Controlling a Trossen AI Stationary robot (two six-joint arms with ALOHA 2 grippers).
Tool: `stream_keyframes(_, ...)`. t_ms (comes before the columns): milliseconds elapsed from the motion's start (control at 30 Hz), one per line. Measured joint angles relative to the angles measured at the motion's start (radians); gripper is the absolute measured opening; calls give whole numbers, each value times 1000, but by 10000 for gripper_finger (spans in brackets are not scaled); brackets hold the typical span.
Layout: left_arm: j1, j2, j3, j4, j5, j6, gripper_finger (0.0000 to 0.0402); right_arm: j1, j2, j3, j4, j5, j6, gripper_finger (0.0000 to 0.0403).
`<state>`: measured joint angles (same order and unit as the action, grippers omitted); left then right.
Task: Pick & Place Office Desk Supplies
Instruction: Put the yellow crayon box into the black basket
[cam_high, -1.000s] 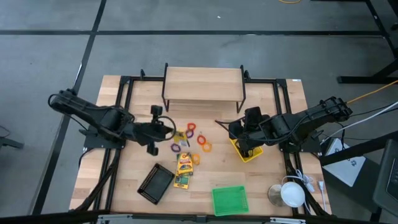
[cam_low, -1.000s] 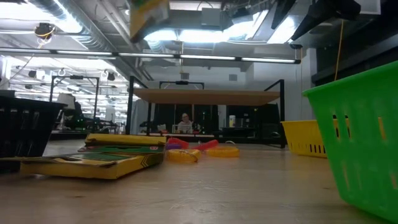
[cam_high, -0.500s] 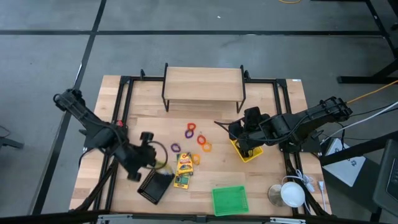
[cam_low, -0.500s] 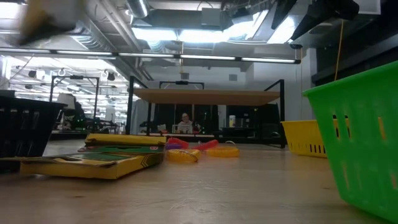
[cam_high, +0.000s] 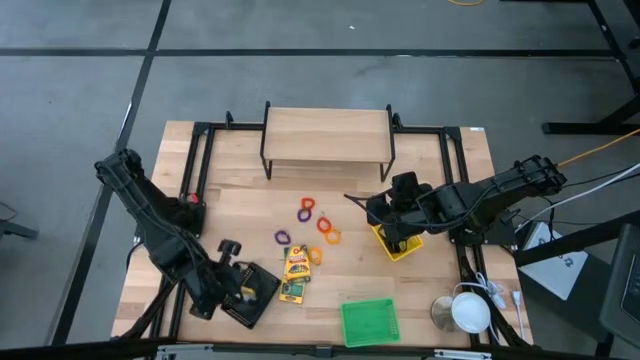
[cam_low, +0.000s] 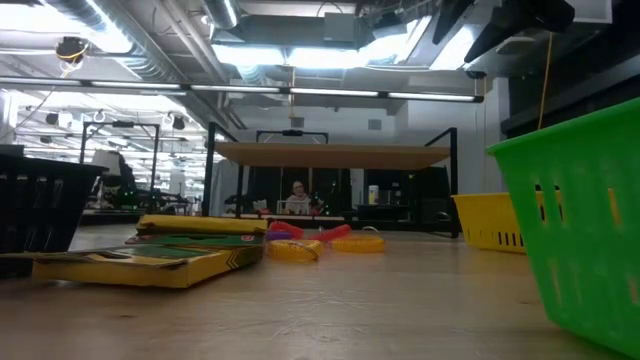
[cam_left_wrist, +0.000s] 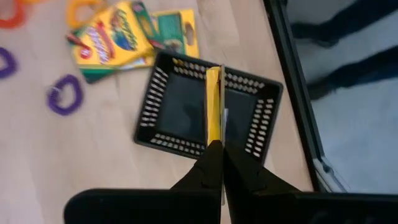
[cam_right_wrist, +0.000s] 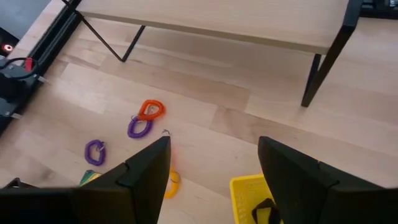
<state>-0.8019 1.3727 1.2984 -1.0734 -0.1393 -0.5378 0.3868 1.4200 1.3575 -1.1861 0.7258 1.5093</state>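
My left gripper (cam_left_wrist: 219, 149) hovers over the black mesh tray (cam_left_wrist: 186, 102) at the table's near left, shut on a flat yellow box (cam_left_wrist: 213, 99) that I see edge-on. In the high view that gripper (cam_high: 238, 284) sits over the tray (cam_high: 256, 300). Two more yellow crayon boxes (cam_high: 295, 270) lie flat beside the tray. Purple, red and orange rings (cam_high: 307, 209) are scattered on the table's middle. My right gripper (cam_right_wrist: 214, 165) stands open above the yellow bin (cam_high: 398, 243), with nothing between its fingers. My left gripper pinches the yellow box's two flat faces between its two fingers, at the box's near end (cam_left_wrist: 215, 134). The fingers slant downward and the box runs on past them along their line. It hangs on edge, clear of the tray below.
A wooden shelf (cam_high: 327, 135) stands at the table's far middle. A green bin (cam_high: 369, 321) sits at the near edge, right of centre. A white cup-like thing (cam_high: 466, 311) stands at the near right corner. Black frame rails (cam_high: 196, 160) run along both sides.
My left gripper has swung from the table's middle toward the near left corner, sinking and tipping more steeply down, and has turned about its own line. It has stayed shut on the yellow box, which now hangs over the black tray.
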Motion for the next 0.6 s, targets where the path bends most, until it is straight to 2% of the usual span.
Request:
stream_keyframes(367,-47,130,0,27,57,81,1,0,0,0,18,0,-1,245)
stream_keyframes(600,-29,169,-16,95,108,131,1,0,0,0,18,0,-2,245)
